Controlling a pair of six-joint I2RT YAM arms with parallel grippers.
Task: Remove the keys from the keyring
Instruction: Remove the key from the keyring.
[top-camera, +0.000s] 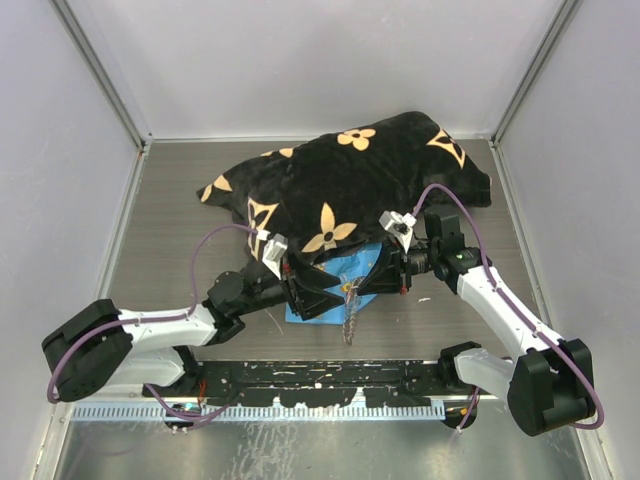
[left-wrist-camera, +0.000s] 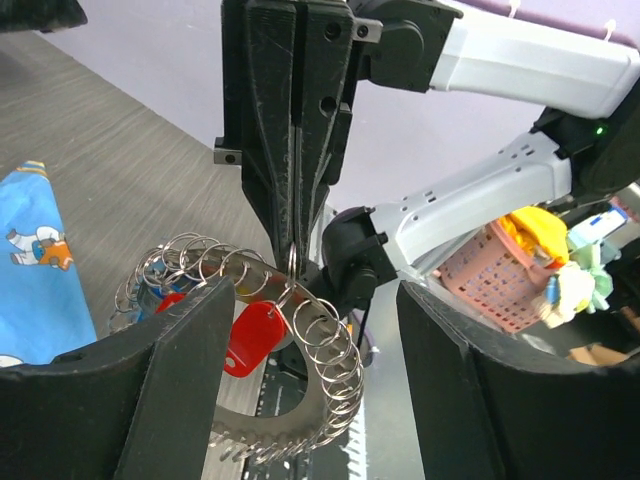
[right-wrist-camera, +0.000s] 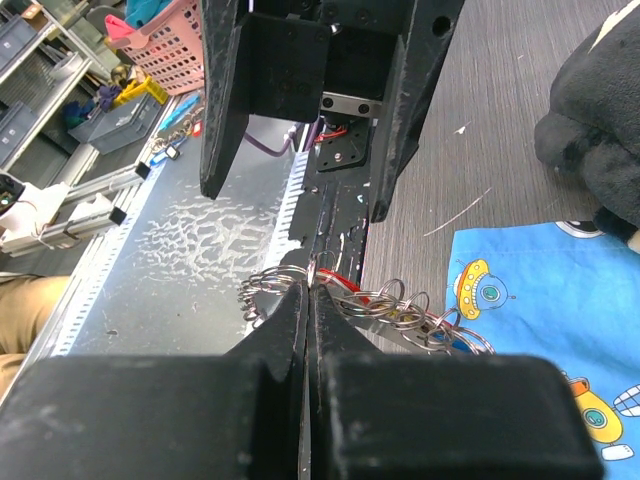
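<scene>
Above the blue cloth (right-wrist-camera: 540, 310) at the near side of the counter (top-camera: 180, 250), your right gripper (right-wrist-camera: 308, 295) is clenched on the keyring (left-wrist-camera: 335, 365), which dangles from its fingertips with a red-headed key (left-wrist-camera: 255, 335) among the loops. Your left gripper (left-wrist-camera: 312, 300) faces it, released, both fingertips still short of the ring.

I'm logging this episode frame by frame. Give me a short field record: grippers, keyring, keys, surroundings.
right gripper: jaws shut on the keyring
left gripper: jaws open, holding nothing
keyring: chain of small rings hanging from the right gripper
keys: red-headed key on the ring; others unclear
underneath: blue cloth on the table
behind: black patterned blanket
</scene>
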